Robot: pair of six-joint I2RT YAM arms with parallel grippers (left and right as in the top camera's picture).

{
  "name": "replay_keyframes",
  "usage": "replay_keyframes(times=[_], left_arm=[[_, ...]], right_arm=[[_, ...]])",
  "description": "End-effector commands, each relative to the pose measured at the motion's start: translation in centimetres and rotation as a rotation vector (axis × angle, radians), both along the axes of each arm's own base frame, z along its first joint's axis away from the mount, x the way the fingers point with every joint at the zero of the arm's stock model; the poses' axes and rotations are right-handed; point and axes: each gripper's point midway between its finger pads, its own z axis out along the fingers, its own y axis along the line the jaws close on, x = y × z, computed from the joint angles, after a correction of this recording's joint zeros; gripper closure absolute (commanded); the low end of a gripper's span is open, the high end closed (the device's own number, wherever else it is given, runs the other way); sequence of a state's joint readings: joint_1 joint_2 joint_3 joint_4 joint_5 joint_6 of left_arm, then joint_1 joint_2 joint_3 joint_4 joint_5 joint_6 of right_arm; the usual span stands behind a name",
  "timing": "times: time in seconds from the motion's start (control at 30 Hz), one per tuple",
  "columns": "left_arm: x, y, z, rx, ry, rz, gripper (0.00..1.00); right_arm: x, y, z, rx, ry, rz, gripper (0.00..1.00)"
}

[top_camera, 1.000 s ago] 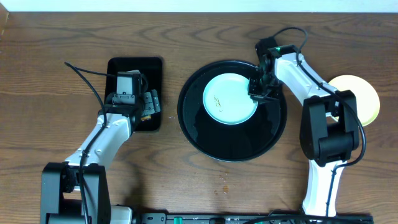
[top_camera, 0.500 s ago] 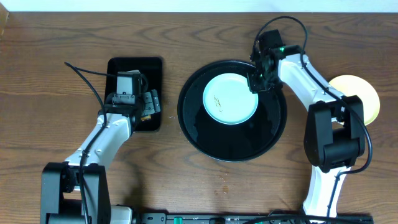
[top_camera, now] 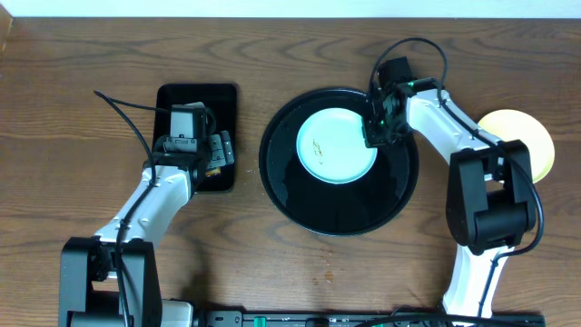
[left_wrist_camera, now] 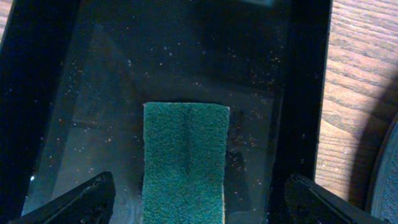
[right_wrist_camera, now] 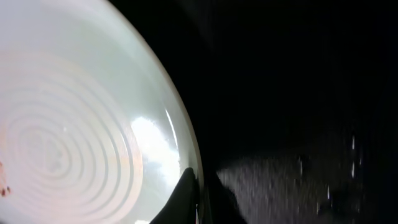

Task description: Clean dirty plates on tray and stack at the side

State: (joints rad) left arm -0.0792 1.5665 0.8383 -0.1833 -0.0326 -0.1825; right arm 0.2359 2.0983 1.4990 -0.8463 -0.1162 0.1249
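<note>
Done: pale yellow round plate [top_camera: 534,136] lies on the wooden tabletop [top_camera: 272,45], off the tray.
Left: smeared pale mint round plate [top_camera: 331,145] lies on the glossy round black tray [top_camera: 340,213], apparently uncleaned.
Right gripper [top_camera: 379,132]: pinching the mint plate's rim.
Left gripper [left_wrist_camera: 200,200]: spread above the green scouring sponge [left_wrist_camera: 185,149].

A brown wood-grain tabletop [top_camera: 73,54] is filling nearly the whole overhead view, its dark, swirling grain running left to right. A narrow pale strip [top_camera: 290,7] is showing along the far edge, whether wall or floor cannot be told. Soft, even light is falling across the wood, leaving only faint shadows. A few small specks [top_camera: 326,257] are dotting the near side.
</note>
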Motion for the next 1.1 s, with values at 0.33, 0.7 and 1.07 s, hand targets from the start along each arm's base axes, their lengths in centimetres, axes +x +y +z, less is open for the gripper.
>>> replay_keyframes(times=[0.33,0.7,1.07], left_arm=[[-0.3,0.4,-0.5,0.013,0.015,0.009,0.12],[-0.3,0.4,-0.5,0.013,0.015,0.009,0.13],[-0.3,0.4,-0.5,0.013,0.015,0.009,0.12]], right_arm=[[-2.6,-3.3,2.0,-0.130,0.032,-0.165,0.85],[-2.3,-2.1,-0.7,-0.026,-0.013,-0.101,0.71],[-2.6,-2.8,-2.3,-0.005,-0.031,-0.114,0.83]])
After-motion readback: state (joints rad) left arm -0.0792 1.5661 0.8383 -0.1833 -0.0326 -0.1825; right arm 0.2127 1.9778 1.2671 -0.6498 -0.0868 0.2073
